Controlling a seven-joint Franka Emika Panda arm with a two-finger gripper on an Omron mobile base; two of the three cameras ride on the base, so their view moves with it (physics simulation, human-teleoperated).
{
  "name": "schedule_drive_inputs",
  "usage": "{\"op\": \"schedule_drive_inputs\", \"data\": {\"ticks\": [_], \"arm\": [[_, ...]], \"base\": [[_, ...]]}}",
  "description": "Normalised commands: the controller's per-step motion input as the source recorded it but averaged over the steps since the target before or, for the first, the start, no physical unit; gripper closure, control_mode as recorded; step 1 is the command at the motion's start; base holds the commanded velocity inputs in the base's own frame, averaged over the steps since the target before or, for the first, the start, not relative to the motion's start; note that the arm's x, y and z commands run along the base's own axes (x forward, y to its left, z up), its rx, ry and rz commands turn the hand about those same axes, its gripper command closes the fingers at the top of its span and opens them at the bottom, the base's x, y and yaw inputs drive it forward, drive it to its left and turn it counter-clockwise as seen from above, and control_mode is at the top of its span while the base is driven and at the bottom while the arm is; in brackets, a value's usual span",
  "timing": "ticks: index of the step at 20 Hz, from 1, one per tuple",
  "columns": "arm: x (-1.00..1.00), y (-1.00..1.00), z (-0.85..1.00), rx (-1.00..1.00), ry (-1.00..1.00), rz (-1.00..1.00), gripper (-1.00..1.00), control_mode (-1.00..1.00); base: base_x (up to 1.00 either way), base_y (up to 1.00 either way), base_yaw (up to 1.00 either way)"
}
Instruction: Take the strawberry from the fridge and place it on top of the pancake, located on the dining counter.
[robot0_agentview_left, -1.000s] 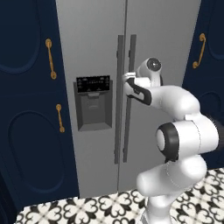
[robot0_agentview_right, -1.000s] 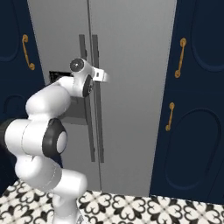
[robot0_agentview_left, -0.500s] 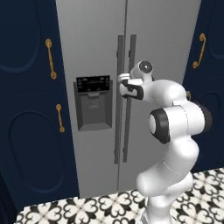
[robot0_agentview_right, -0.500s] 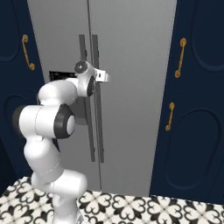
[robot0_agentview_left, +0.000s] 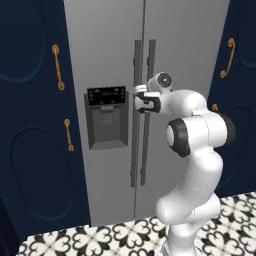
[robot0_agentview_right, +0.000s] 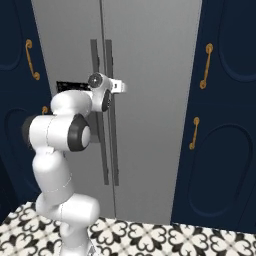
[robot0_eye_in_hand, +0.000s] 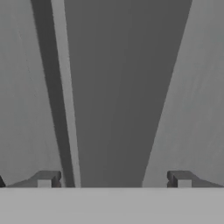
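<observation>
Since a second ago my arm has reached forward, bringing my spread pincer (robot0_eye_in_hand: 113, 178) astride the fridge (robot0_agentview_left: 105, 45) door's handle (robot0_eye_in_hand: 118, 87), which stands upright straight ahead between its tips.

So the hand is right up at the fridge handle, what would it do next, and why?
Probably close the fingers on the handle. The fridge is shut, and in the hand view the bar stands between the open gripper tips, with a gap on each side. Once it has a grip, it could pull the door open.
</observation>
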Motion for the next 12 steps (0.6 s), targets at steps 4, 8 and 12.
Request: {"op": "schedule_drive_inputs", "data": {"ticks": [4, 8, 12], "arm": [[0.56, 0.05, -0.3, 0.0, 0.0, 0.0, 1.0, -1.0], [0.07, 0.0, -0.07, 0.0, 0.0, 0.0, 1.0, -1.0], [-0.44, -0.17, -0.04, 0.0, 0.0, 0.0, 1.0, -1.0]], "base": [[0.0, 0.0, 0.0], [0.0, 0.0, 0.0], [0.0, 0.0, 0.0]]}}
